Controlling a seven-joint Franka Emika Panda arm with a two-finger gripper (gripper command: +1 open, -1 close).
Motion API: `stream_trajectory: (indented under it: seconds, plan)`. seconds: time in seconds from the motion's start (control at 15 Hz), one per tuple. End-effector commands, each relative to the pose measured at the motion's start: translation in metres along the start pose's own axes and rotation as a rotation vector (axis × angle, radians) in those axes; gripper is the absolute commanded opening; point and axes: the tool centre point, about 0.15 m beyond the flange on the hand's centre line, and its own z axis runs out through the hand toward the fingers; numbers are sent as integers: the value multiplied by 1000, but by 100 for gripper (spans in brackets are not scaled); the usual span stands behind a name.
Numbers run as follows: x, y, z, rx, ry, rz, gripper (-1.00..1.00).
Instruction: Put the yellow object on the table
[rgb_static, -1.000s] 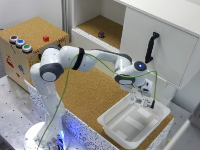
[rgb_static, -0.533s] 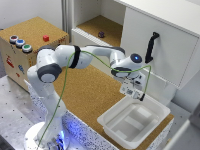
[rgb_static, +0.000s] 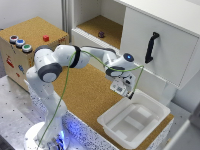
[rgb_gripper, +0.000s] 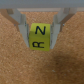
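Wrist view shows the yellow object (rgb_gripper: 39, 37), a small block marked with dark letters, clamped between the fingers (rgb_gripper: 21, 22) of the gripper (rgb_gripper: 41, 31), which press on its two opposite sides. It hangs clear of the table (rgb_gripper: 42, 67), whose cork top fills the view beneath the claw; that height looks chosen for carrying. Exterior view places the gripper (rgb_static: 123, 86) over cork, with the white bin (rgb_static: 134, 121) just beyond it, so lowering here should meet table.
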Motion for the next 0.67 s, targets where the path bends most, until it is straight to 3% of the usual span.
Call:
stream_trajectory:
  seconds: [0.0,0.4,0.47,0.6]
  plan:
    - [8,-50,38,-180,27,59,-100]
    - [15,-56,62,-210,55,134,-100]
    - [18,-58,56,-246,79,108,100]
    - [20,-56,38,-245,121,98,100]
